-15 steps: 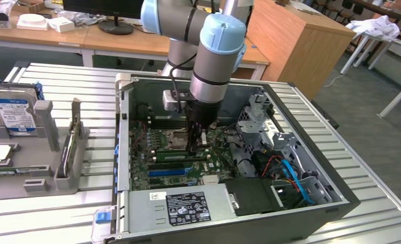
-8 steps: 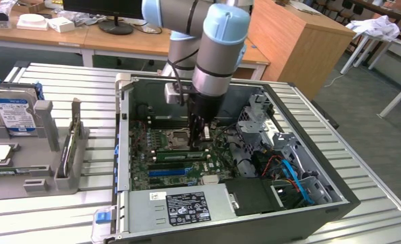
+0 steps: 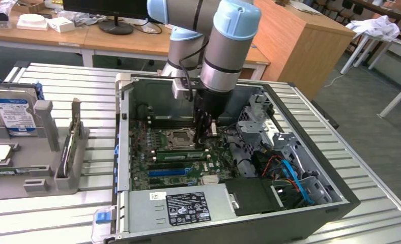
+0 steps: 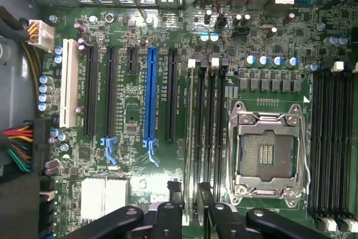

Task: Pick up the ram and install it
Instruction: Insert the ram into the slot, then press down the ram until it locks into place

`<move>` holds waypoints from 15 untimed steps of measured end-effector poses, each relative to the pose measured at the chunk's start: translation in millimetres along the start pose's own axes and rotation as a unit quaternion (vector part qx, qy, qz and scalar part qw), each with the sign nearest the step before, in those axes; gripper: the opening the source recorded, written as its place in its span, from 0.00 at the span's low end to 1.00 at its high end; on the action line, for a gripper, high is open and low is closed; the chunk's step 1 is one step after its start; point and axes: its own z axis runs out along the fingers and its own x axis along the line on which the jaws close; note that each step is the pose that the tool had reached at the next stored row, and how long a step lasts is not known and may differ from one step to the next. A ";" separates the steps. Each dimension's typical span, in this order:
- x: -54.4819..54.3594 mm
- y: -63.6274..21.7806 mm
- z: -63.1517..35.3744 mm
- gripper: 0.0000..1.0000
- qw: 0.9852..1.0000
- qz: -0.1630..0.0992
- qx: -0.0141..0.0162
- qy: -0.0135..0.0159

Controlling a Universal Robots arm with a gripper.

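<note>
Green ram [image 3: 180, 154], thin flat stick, seated in a black motherboard [image 4: 128, 155] slot; black end effector [image 4: 190, 194] fingers spread just above it

Looks like I'm working in a robotics lab or hardware test room inside an office-type building. Evidence: an open PC case [image 3: 234, 168] lies on a slatted metal workbench [image 3: 72, 81] with its motherboard [image 4: 168, 155] exposed. Beside it a grey fixture [image 3: 37, 162] racks parts, including a hard drive [image 3: 13, 114]. Behind the bench I see wooden desks [image 3: 64, 35] with a monitor stand [image 3: 115, 25] and small boxes [image 3: 61, 24], a wooden cabinet [image 3: 302, 40], grey carpet floor [image 3: 370, 96], white table legs [image 3: 363, 48].
</note>
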 end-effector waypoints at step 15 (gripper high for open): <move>0.0 0.0 0.0 0.10 1.000 0.000 0.000 -0.005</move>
